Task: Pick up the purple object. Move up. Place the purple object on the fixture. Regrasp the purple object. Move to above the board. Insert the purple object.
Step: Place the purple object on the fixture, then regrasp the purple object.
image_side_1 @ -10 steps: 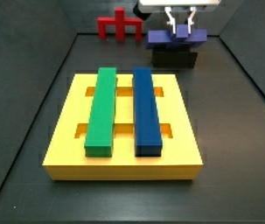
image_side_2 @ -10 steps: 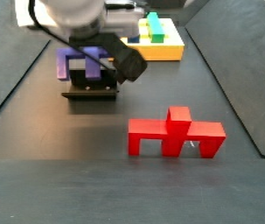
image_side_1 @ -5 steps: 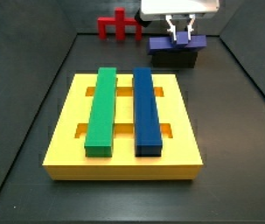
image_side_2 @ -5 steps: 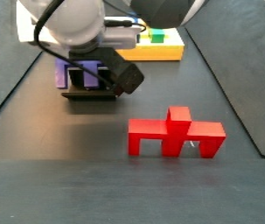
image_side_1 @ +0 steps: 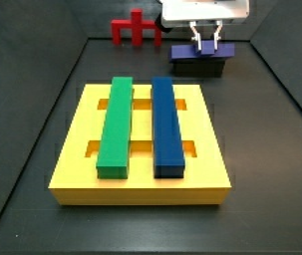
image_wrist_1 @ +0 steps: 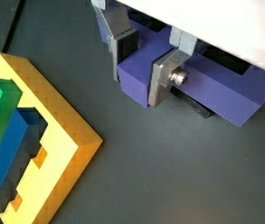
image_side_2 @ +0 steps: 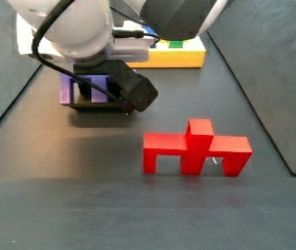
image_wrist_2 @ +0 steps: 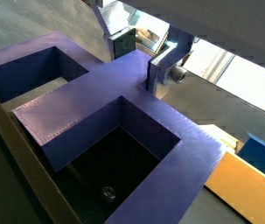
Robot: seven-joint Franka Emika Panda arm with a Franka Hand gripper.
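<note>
The gripper is clasping the purple object, which is sitting on the fixture near the floor's far edge.

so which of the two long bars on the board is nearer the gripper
The blue bar. It lies on the side of the yellow board toward the gripper, whose jaws grip the purple object on the fixture; the green bar lies beyond it.

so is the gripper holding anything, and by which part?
Yes: the gripper clamps the purple object by its raised central stem, over the fixture.
</note>
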